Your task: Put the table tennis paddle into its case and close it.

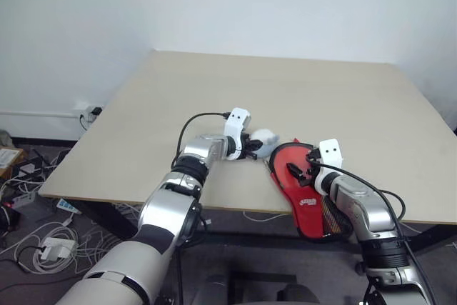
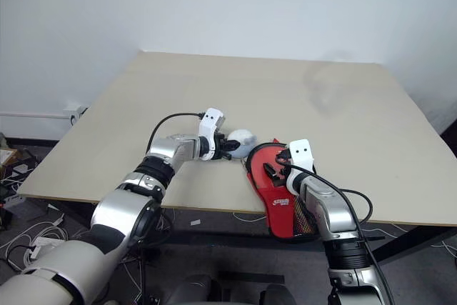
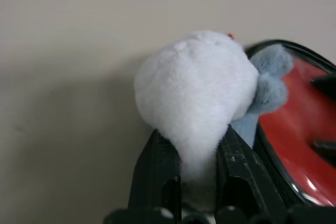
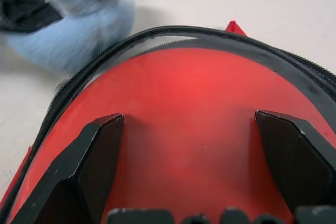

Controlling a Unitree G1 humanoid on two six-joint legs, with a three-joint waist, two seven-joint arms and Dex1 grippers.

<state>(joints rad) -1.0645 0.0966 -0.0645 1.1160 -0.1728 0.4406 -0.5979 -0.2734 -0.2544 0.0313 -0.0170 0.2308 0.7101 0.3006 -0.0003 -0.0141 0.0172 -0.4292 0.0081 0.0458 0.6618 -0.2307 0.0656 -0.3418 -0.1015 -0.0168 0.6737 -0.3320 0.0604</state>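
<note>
Two claws are working near the table's (image 1: 214, 91) front edge: I'm pinching the white plush toy (image 3: 194, 93) with the left claw (image 3: 197, 166), while the right claw (image 4: 189, 156) is hovering spread over the table tennis paddle (image 1: 296, 176) (sitting in its case (image 4: 294, 64)), wide bare tabletop lying beyond.

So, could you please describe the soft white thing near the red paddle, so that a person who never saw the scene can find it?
On the beige table, near its front edge, lies the red paddle inside the case. Just left of the case sits the plush toy, pinched by the left gripper. It is the one fluffy thing there, white with pale blue parts.
</note>
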